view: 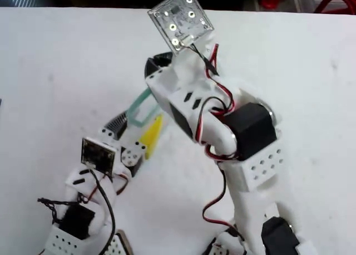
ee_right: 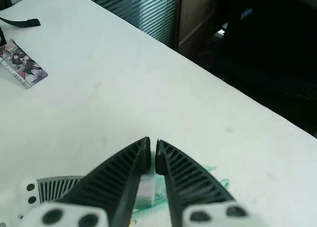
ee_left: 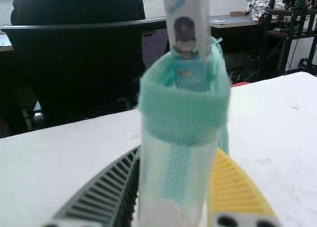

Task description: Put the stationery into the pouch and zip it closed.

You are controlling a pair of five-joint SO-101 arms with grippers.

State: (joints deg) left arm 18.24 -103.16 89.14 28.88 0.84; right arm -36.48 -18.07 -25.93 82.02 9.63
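A mint-green mesh fabric pouch (ee_left: 181, 113) is being gripped by its sides over the white table (view: 55, 71), the left gripper (ee_left: 178, 160) clamping its grey and yellow fingers on it. A narrow white printed stationery strip (ee_left: 185, 24), its lower end already inside the open mouth, is being pinched by the right gripper (ee_right: 152, 150), fingers almost closed. If it is released crooked, the strip is likely to snag on the rim and tip out.
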